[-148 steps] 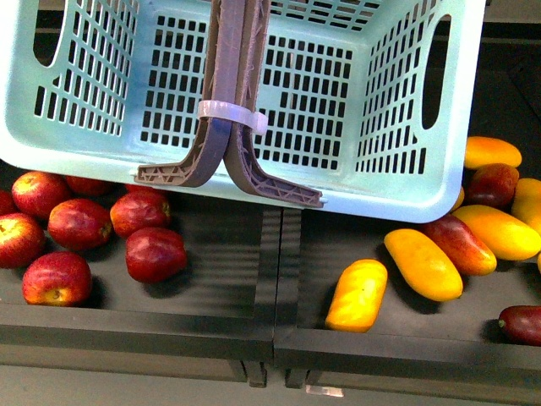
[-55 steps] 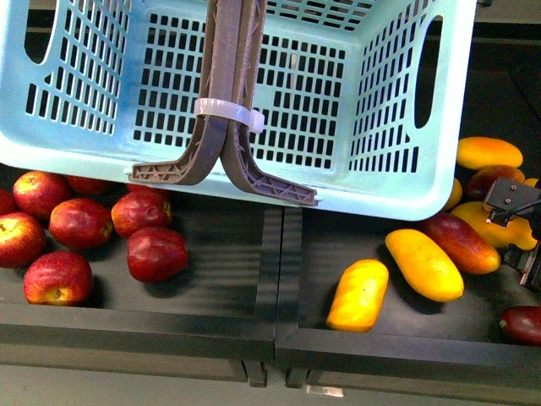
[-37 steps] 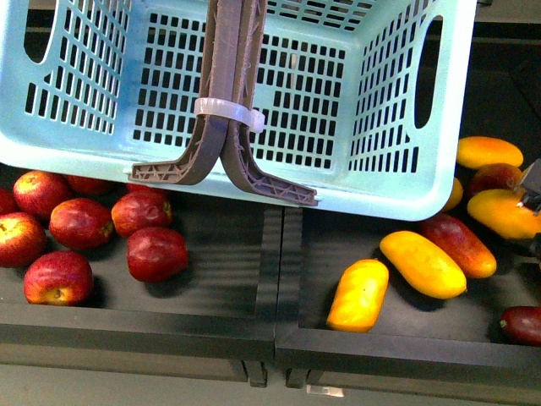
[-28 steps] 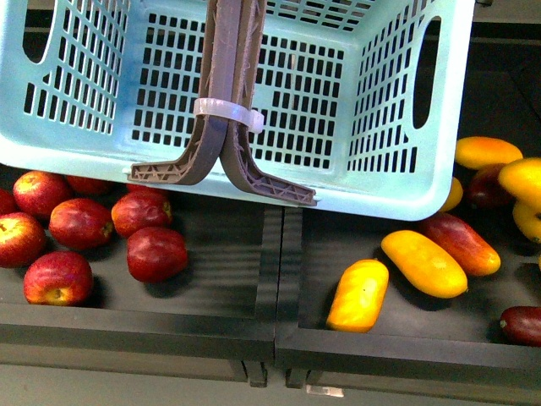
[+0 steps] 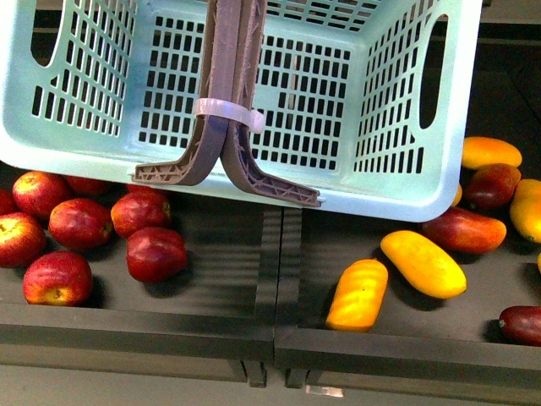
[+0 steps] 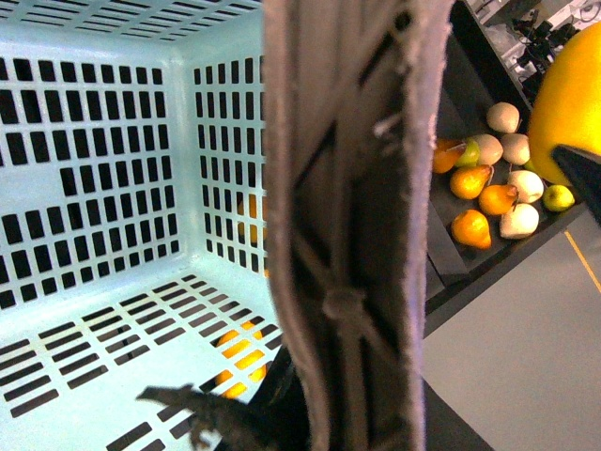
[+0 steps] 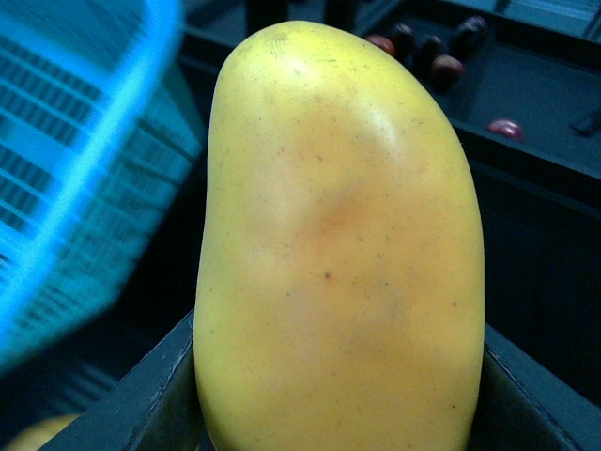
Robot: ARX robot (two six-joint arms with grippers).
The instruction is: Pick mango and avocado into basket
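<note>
The teal perforated basket (image 5: 380,110) hangs tilted over the fruit bins, its inside bare. Its brown-grey handles (image 5: 228,76) are bound with a white tie. My left gripper (image 6: 319,413) is shut on the handles (image 6: 347,235), which hide most of its jaws. My right gripper (image 7: 338,395) is shut on the bright-yellow mango (image 7: 338,254), which stands upright between the dark fingers (image 7: 141,404). In the left wrist view that mango (image 6: 568,89) hangs beyond the basket's side. Neither gripper shows in the front view. The avocado lies in the right bin.
Red apples (image 5: 80,224) lie in the left bin under the basket. Yellow mangoes (image 5: 423,264) and red-blushed ones (image 5: 465,230) lie in the right bin. A raised divider (image 5: 279,271) separates the bins. A farther shelf holds pears and oranges (image 6: 488,188).
My right gripper came in at the right edge, closed on a yellow mango from the pile and lifted it out of the front view. The basket shifted slightly.
</note>
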